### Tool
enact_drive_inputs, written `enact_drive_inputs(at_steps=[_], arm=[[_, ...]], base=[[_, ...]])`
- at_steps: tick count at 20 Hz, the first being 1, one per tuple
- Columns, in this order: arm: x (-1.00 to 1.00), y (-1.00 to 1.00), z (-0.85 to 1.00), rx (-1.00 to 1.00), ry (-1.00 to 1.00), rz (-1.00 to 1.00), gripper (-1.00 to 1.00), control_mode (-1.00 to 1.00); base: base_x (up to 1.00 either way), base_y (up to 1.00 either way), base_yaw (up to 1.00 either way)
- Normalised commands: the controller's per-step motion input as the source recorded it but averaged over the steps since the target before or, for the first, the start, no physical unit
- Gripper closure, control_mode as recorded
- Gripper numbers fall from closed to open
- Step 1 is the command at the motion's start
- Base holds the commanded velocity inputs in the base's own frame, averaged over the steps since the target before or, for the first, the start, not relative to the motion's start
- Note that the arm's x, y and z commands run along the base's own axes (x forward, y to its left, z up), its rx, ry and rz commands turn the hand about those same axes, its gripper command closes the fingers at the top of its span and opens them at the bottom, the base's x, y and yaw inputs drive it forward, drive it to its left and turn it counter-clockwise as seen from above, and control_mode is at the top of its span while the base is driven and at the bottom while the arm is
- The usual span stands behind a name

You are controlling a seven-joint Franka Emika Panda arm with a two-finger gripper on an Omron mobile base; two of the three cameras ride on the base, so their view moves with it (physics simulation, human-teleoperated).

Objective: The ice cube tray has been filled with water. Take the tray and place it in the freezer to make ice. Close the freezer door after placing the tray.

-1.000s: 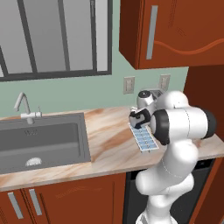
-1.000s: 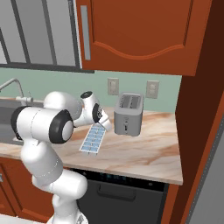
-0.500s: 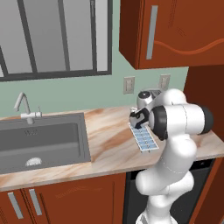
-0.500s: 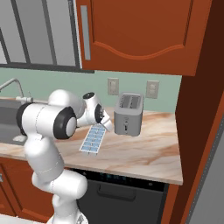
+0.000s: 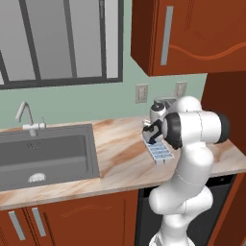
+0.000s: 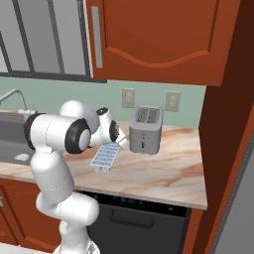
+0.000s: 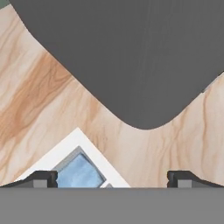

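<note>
The ice cube tray (image 5: 158, 151) (image 6: 105, 158), white with pale-blue cells, is tipped on the marble counter (image 5: 120, 158), its near end raised, above the black dishwasher. My gripper (image 5: 153, 130) (image 6: 119, 142) hangs open just over the tray's far end, close to the toaster. In the hand view one white corner of the tray (image 7: 78, 168) with a blue cell lies between my spread fingertips (image 7: 43, 178), and nothing is gripped by the gripper (image 7: 111, 179). The freezer and the freezer door are out of view.
A grey toaster (image 6: 145, 130) (image 7: 131, 57) stands to the right of the tray's far end. The sink (image 5: 48, 153) with its tap is to the left. The black dishwasher (image 6: 134, 218) sits under the counter. Red wall cabinets (image 6: 149, 39) hang overhead.
My arm has shifted slightly, carrying the hand a little closer to the tray's far end. The tray has tipped, its near end rising, and the gripper has stayed open.
</note>
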Motion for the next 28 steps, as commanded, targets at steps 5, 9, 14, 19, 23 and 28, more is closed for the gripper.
enact_drive_inputs(at_steps=[5, 9, 14, 19, 23, 28], arm=[[0.07, 0.00, -0.17, 0.00, -0.02, -0.01, -1.00, -1.00], [-0.02, 0.00, -0.26, 0.00, -0.05, 0.00, -1.00, -1.00], [-0.46, 0.02, -0.29, 0.00, -0.10, 0.00, -1.00, -1.00], [-0.75, 0.18, -0.24, 0.00, -0.15, -0.01, -1.00, -1.00], [-0.87, 0.38, -0.13, 0.00, -0.16, -0.04, -1.00, -1.00], [-0.61, 0.47, -0.05, 0.00, -0.09, -0.07, -1.00, -1.00]], base=[[0.00, 0.00, 0.00], [0.00, 0.00, 0.00], [0.00, 0.00, 0.00], [0.00, 0.00, 0.00], [0.00, 0.00, 0.00], [0.00, 0.00, 0.00]])
